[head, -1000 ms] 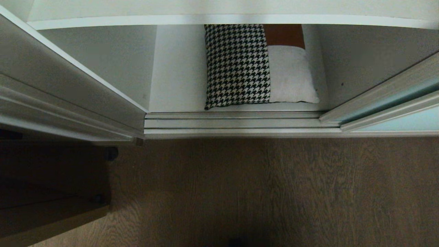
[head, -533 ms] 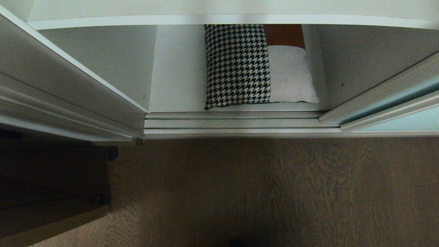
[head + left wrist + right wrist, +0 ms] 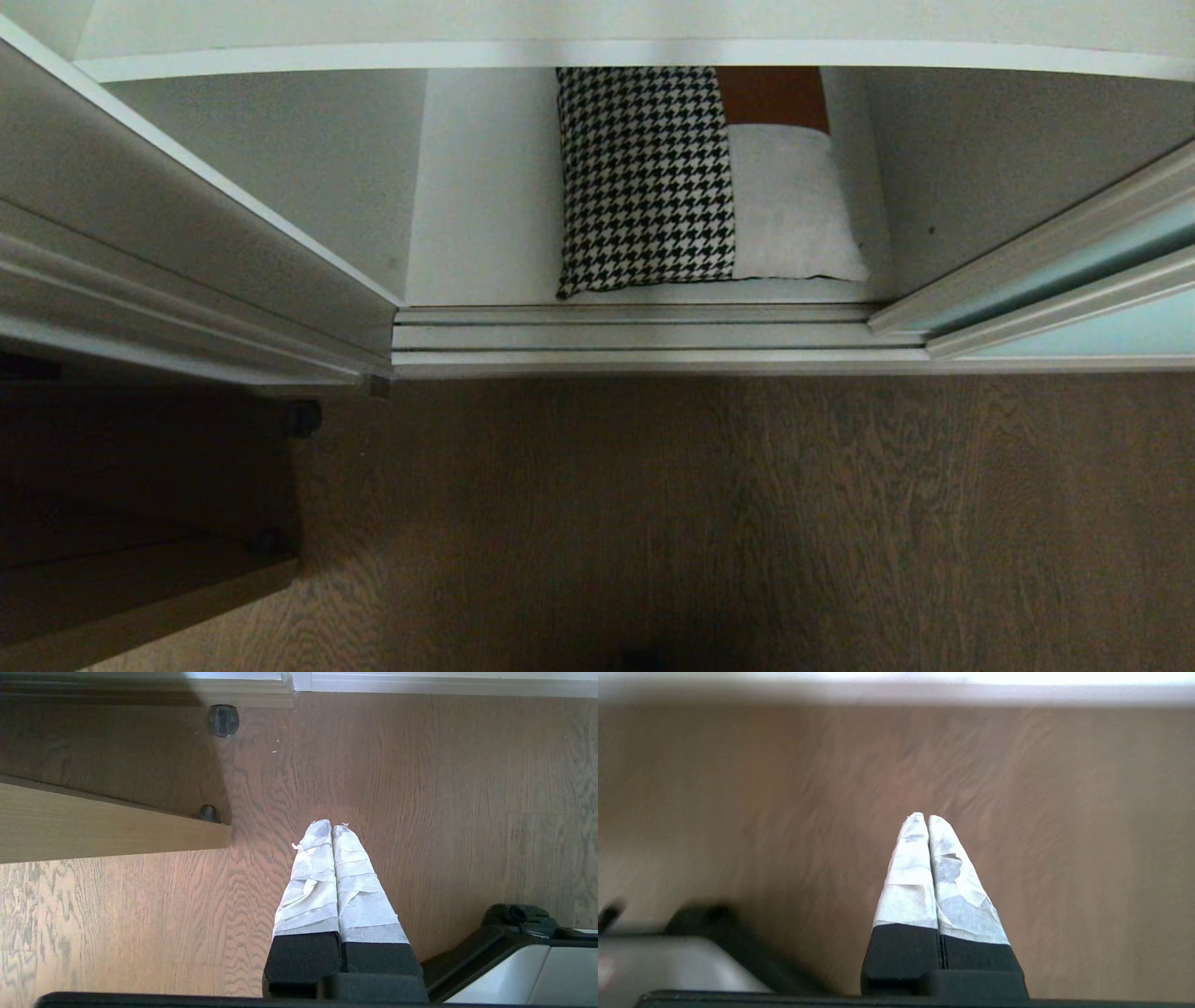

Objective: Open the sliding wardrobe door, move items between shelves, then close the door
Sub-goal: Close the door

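The wardrobe stands open in the head view. A cushion (image 3: 695,182), houndstooth with rust-brown and light-grey patches, lies flat on the bottom shelf (image 3: 485,215) behind the floor track. An upper shelf (image 3: 597,37) crosses above it and hides the cushion's far edge. The sliding wardrobe door (image 3: 1102,280), aqua glass in a pale frame, is pushed over to the right. Neither arm appears in the head view. My left gripper (image 3: 331,828) hangs shut and empty over the wooden floor. My right gripper (image 3: 923,819) is also shut and empty, pointing down at the floor.
A ridged silver-white floor track (image 3: 644,336) runs along the wardrobe's front. A white side panel (image 3: 168,243) bounds the opening on the left. A wooden furniture edge (image 3: 107,826) on small feet stands to the left. Part of the robot's base (image 3: 514,956) shows beside the left gripper.
Nothing has moved in the head view; cushion and door stay as they were.
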Available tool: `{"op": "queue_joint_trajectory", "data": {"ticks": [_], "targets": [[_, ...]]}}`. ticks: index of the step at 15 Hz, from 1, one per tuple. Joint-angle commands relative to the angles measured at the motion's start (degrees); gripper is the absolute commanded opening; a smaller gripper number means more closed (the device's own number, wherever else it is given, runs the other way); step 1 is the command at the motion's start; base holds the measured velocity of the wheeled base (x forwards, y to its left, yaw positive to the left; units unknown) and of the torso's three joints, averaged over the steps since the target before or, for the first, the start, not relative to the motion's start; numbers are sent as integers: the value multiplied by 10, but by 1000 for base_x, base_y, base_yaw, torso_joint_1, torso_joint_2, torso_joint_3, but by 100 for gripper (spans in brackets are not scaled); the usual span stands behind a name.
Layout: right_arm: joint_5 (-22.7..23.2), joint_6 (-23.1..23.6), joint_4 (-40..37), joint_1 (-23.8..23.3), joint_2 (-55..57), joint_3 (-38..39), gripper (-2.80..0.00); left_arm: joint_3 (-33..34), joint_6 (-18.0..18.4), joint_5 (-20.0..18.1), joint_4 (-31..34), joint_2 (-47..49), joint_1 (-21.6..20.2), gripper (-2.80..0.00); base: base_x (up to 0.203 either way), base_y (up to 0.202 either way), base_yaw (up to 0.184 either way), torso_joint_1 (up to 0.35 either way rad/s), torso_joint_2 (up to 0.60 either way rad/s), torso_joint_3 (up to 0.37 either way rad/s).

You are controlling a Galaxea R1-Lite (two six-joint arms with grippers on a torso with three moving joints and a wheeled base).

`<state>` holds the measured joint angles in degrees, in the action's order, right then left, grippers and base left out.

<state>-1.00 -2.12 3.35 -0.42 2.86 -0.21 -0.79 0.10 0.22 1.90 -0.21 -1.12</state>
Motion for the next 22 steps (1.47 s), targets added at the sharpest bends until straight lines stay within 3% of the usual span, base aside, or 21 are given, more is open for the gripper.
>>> {"op": "queue_joint_trajectory", "data": {"ticks": [1,22], "targets": [[7,4,-22,2,-28,0,-280,0,0,0,0,3,0,-280,0,0,0,0,0,0],[6,4,-27,1,-28,2,-280,0,2,1,-1,3,0,-280,0,0,0,0,0,0]]}}
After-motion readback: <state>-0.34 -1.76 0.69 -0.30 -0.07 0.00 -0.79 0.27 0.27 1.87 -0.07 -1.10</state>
